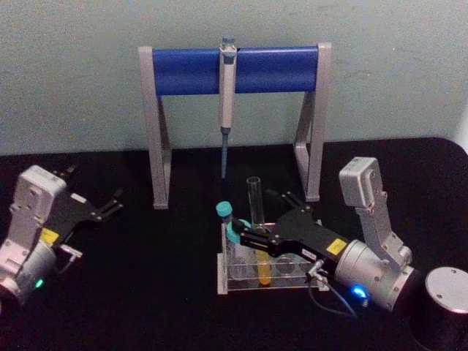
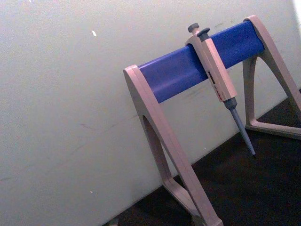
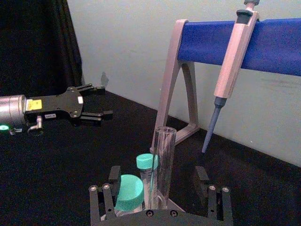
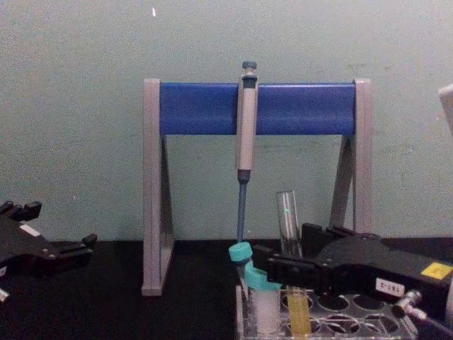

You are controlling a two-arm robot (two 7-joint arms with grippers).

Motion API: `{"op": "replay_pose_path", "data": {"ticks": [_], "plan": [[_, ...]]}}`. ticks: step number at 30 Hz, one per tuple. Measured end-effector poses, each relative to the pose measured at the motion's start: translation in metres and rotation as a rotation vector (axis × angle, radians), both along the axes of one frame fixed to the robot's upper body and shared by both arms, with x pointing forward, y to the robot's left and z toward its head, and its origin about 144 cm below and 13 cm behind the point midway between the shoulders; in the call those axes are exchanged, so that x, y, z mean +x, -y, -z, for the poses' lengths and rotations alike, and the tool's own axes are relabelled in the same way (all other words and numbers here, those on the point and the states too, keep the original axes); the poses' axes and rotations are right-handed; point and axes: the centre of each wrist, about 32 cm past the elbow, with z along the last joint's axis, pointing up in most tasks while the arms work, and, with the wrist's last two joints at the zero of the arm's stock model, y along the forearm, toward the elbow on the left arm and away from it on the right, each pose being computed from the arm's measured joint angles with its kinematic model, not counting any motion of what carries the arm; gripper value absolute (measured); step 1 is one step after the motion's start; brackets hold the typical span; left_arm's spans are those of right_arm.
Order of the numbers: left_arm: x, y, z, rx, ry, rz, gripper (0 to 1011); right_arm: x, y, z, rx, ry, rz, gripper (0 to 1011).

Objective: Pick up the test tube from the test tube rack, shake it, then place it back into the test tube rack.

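Note:
The test tube point(image 1: 254, 191) stands upright in the clear test tube rack point(image 1: 238, 287), with yellow-orange liquid in its lower part point(image 4: 298, 320). My right gripper point(image 1: 260, 218) is open. It reaches in from the right, one finger on each side of the tube's upper half. In the right wrist view the tube point(image 3: 162, 160) rises midway between the two fingers point(image 3: 114, 173), with a gap on both sides. My left gripper point(image 1: 110, 207) is open and parked well off to the left above the black table.
Two teal-capped white vials point(image 1: 224, 210) sit in the rack's left end, close to the tube. Behind the rack stands the grey-and-blue pipette stand point(image 1: 234, 69) with a hanging grey pipette point(image 1: 227, 95). A dark cylinder point(image 1: 446, 292) sits at the right edge.

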Motion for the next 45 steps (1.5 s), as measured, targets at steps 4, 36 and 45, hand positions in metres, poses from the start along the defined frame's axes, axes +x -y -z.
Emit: {"op": "replay_pose_path", "data": {"ticks": [4, 36, 45], "plan": [[0.0000, 0.0000, 0.0000, 0.000, 0.000, 0.000, 1001, -0.0001, 0.0001, 0.0001, 0.000, -0.001, 0.000, 1000], [0.0000, 0.0000, 0.0000, 0.000, 0.000, 0.000, 1001, -0.0002, 0.0004, -0.0002, 0.000, 0.003, 0.001, 383], [0.0000, 0.0000, 0.0000, 0.000, 0.000, 0.000, 1001, -0.0002, 0.0004, -0.0002, 0.000, 0.003, 0.001, 229]]}}
